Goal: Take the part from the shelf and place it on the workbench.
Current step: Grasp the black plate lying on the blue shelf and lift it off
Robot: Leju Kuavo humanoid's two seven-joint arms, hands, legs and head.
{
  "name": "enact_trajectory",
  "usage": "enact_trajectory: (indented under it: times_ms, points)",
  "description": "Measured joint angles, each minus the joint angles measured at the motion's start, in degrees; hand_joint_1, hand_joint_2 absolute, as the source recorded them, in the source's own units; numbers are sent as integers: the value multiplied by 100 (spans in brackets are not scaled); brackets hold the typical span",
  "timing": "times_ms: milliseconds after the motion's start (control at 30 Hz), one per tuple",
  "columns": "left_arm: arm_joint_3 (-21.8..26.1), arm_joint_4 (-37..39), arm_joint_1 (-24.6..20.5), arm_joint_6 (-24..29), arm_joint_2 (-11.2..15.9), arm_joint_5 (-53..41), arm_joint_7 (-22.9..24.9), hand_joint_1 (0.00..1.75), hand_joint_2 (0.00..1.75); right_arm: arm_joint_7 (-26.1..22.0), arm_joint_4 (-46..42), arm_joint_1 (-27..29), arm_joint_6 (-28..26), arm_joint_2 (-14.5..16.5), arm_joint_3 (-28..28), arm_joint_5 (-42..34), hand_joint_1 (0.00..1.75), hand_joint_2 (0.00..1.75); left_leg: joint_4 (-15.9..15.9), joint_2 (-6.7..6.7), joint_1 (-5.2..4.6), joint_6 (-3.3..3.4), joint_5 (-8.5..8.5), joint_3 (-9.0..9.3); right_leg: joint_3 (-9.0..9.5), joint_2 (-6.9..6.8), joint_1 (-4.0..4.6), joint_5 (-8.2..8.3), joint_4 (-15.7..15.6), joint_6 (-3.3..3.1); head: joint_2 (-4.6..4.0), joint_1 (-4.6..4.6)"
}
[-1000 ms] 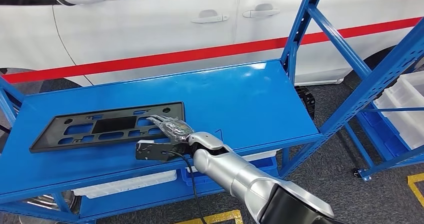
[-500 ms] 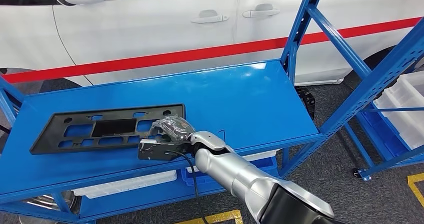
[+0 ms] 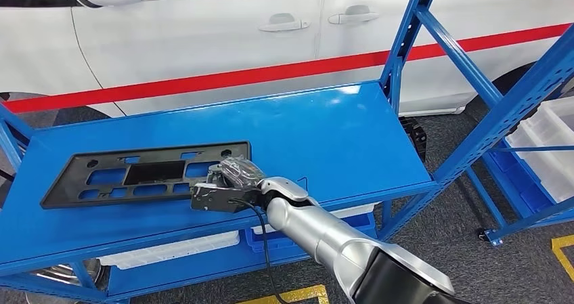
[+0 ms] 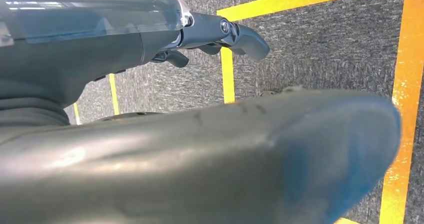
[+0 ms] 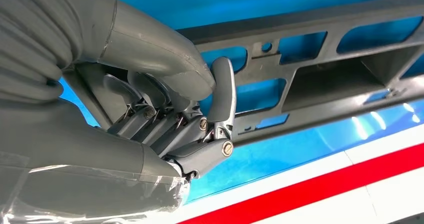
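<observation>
- Black part (image 3: 145, 172) lay flat on blue shelf (image 3: 325, 135), toward its left, near the front edge.
- Right hand (image 3: 233, 182) was at the part's right end, arm reaching in low from the front – prob. because that end sits closest to the robot.
- Right wrist view: fingers (image 5: 222, 92) curled in, one fingertip at a slot in the frame, thumb (image 5: 165, 59) against that finger. Can't tell whether it had any grip on the part, or how firm.
- Part not lifted yet, as far as I could judge – it lay level w/ shelf.
- Left hand (image 4: 220, 34) hung down over grey floor w/ yellow tape (image 4: 227, 74); fingers partly bent, holding nothing.
- White car (image 3: 223, 26) w/ red stripe behind the shelf.
- Workbench not seen, so drop spot unknown.
- Long thin piece – if held at one end, likely to sag or swing on lift.
</observation>
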Motion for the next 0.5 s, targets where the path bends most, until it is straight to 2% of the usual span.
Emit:
enact_trajectory:
  times_ms: [33, 100, 133, 167, 233, 500]
  points:
    - [-13, 0, 0, 0, 0, -1, -3, 0, 0, -17, -1, -2, 3, -10, -26, -35, 154, 175, 0, 0, 0, 0, 0, 0, 0, 0, 0, 0, 0, 0, 0, 0]
    - [-38, 0, -1, 0, 0, -2, -7, 0, 0, -42, -2, -5, -28, -32, -75, -68, 67, 175, 0, 0, 0, 0, 0, 0, 0, 0, 0, 0, 0, 0, 0, 0]
    - [-47, 0, -1, 1, 0, -2, -8, 0, 0, -48, -2, -5, -65, -42, -97, -72, 24, 131, 0, 0, 0, 0, 0, 0, 0, 0, 0, 0, 0, 0, 0, 0]
    - [-52, 0, -3, 2, 0, -2, -7, 0, 0, -53, -3, -4, -110, -51, -115, -72, 0, 87, 0, 0, 0, 0, 0, 0, 0, 0, 0, 0, 0, 0, 0, 0]
    - [-57, 0, -5, 7, 0, -2, -3, 0, 0, -63, -6, 3, -170, -61, -137, -82, 0, 0, 0, 0, 0, 0, 0, 0, 0, 1, 0, 0, 0, 0, 0, 0]
    - [-85, 0, -5, 20, 0, -8, 1, 0, 0, -239, -438, -90, 138, -104, -280, -358, 0, 0, 1, 1, 0, 0, 0, 0, -1, 2, 0, 1, 1, 0, 0, 0]
